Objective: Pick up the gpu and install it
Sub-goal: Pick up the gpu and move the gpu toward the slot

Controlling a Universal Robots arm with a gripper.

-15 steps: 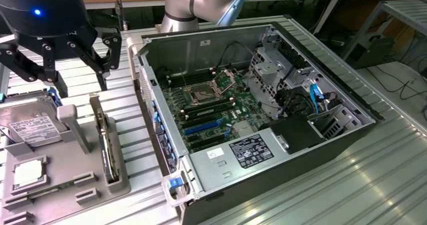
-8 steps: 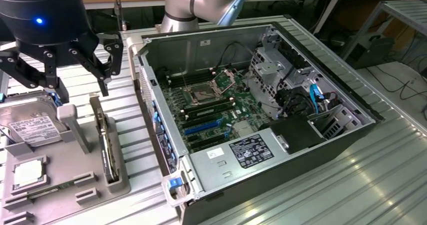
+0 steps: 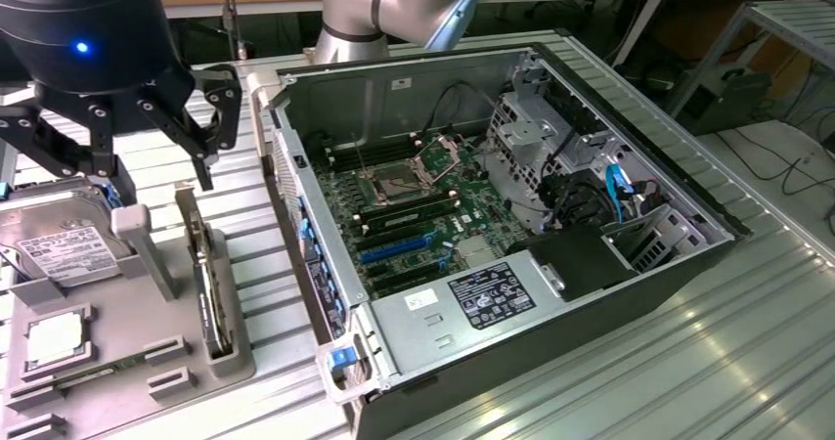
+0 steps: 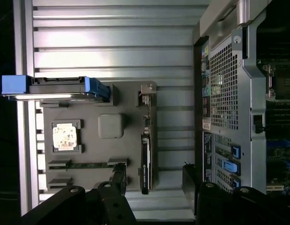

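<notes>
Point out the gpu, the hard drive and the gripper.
gpu (image 3: pixel 209 298): exterior view, upper edge of the upright card.
hard drive (image 3: pixel 65 252): exterior view, on its white label.
gripper (image 3: pixel 159 178): exterior view, midway between its open fingertips.

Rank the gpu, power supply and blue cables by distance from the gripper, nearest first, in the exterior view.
1. gpu, in the tray by the gripper
2. power supply, inside the case
3. blue cables, toward the exterior view's right

Black gripper, green motherboard — blue slots
</notes>
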